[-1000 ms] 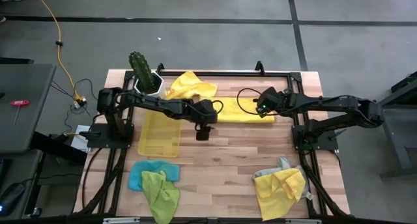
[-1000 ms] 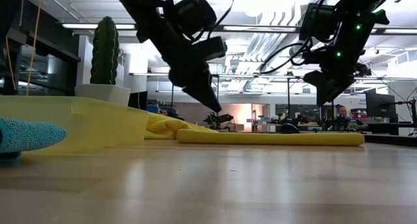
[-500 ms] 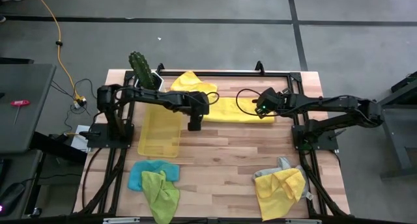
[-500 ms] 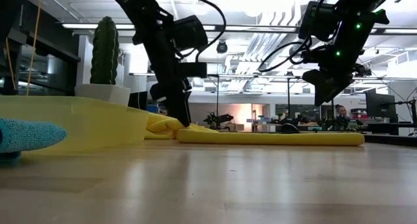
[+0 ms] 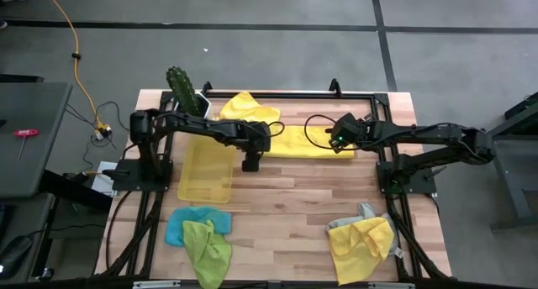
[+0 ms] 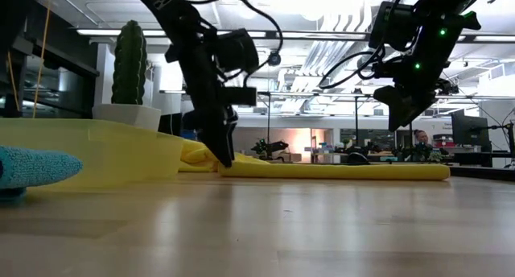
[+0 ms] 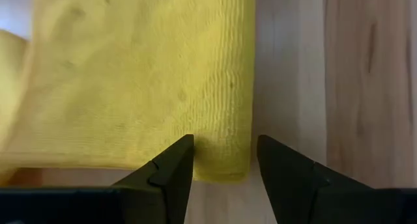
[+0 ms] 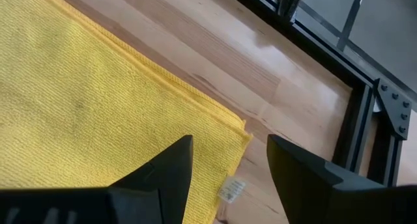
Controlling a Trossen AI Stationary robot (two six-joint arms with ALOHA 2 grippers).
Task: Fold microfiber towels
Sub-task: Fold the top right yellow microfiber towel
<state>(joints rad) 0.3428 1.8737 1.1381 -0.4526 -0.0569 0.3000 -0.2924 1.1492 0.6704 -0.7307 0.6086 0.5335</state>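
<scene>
A bright yellow towel (image 5: 309, 143), folded into a long strip, lies flat on the far middle of the table. It also shows in the low view (image 6: 338, 171). My left gripper (image 5: 250, 164) is open and low at the strip's left end (image 6: 225, 159). Its two fingers stand on either side of the near left corner (image 7: 225, 160). My right gripper (image 5: 338, 140) is open and hangs above the strip's right end (image 6: 398, 116), clear of it. That end's corner with its white tag (image 8: 230, 189) shows between its fingers. My left gripper points down at the towel's near left corner (image 7: 229, 152). One fingertip (image 7: 174, 167) is over the cloth and the other (image 7: 281, 167) is over bare wood. I cannot tell whether they touch the towel.
A crumpled yellow towel (image 5: 245, 110) lies behind the strip's left end, next to a potted cactus (image 5: 185, 92). A translucent yellow tray (image 5: 207, 173) lies at the left. Blue and lime green towels (image 5: 200, 236) lie near left. Yellow and grey towels (image 5: 363, 236) lie near right.
My left gripper has gone toward the table's left edge and down to the strip's left end. It has tipped from slanting to nearly upright. The towel and my right gripper have kept still.
</scene>
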